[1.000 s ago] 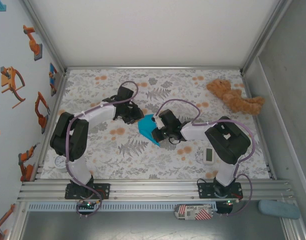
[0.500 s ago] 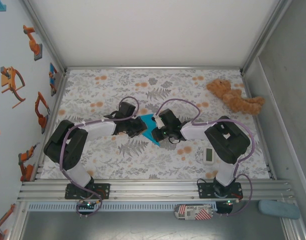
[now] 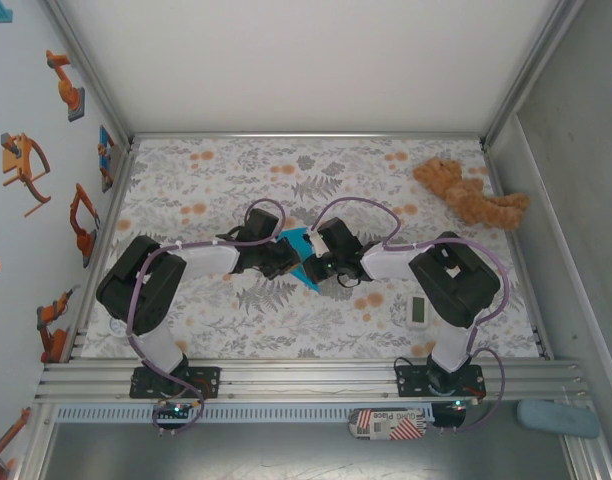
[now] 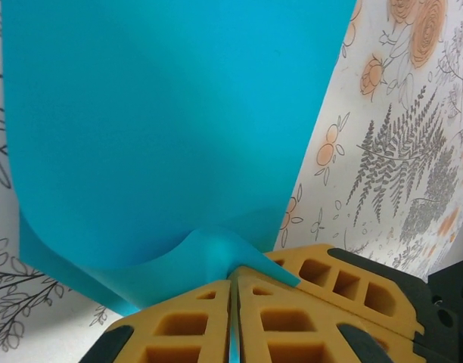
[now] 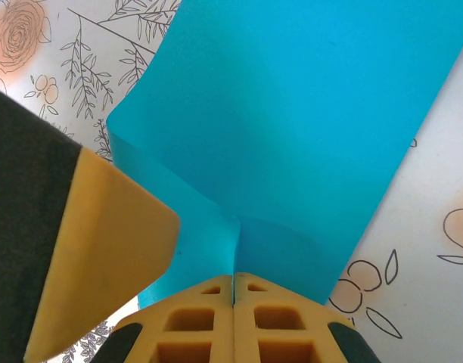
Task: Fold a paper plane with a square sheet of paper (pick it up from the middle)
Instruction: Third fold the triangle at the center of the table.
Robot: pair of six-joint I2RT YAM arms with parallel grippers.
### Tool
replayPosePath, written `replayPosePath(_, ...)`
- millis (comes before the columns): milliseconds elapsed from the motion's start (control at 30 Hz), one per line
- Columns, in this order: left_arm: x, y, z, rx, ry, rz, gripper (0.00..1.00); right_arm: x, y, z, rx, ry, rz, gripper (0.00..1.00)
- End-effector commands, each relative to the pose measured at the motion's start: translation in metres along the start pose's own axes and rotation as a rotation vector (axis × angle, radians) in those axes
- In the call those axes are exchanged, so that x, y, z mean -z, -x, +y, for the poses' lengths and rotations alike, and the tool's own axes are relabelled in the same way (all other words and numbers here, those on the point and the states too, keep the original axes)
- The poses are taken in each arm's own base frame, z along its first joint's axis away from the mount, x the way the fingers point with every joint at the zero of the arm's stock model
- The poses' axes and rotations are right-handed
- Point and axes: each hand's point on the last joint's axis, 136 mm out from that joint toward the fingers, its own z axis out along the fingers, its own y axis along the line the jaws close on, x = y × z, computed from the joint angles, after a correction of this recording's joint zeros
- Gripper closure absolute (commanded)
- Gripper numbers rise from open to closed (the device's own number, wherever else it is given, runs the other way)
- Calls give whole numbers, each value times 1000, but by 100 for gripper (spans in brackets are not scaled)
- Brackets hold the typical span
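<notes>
Between the two hands, the square sheet of paper (image 3: 299, 256) is sitting pinched from both sides, low at the middle of the desk (image 3: 186, 190); whether it is touching the surface I cannot tell. Just ahead of the left hand (image 4: 233, 302) the sheet is spreading away as a broad, smooth cyan plane. A small peaked pucker is rising where the clenched yellow pads (image 4: 307, 272) are biting its near edge, and a thin line of blue is showing in the seam between them. Ahead of the right hand (image 5: 233, 291), likewise clenched on the paper, a soft ridge is running from the closed jaws into the sheet. Close beside that hand a second yellow pad (image 5: 103, 227), probably the left hand's, is crowding in

Tension is looking like the likeliest trouble. The paper is thin, plain and limp, so hands pulling apart or twisting against each other could be tearing it at the pinch points, or setting stray creases where a clean centre fold belongs. The puckers are looking rounded rather than sharp, so a fold pressed from here may be landing off-line. With the hands this near, the ribbed, rubbery pads could also be knocking together

Well away from the right hand, the furry brown teddy bear (image 3: 471, 195) and the small white timer (image 3: 418, 310) are lying on the flower-printed desk cover
</notes>
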Motion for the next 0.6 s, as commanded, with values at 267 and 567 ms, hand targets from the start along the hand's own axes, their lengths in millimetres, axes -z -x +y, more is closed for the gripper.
replayPosePath(267, -4, -9, 24, 35, 79, 16, 88, -4, -3, -5, -22, -13, 31, 100)
replayPosePath(567, -5, -9, 30, 40, 105, 19, 88, -5, -3, -5, -25, -11, 32, 100)
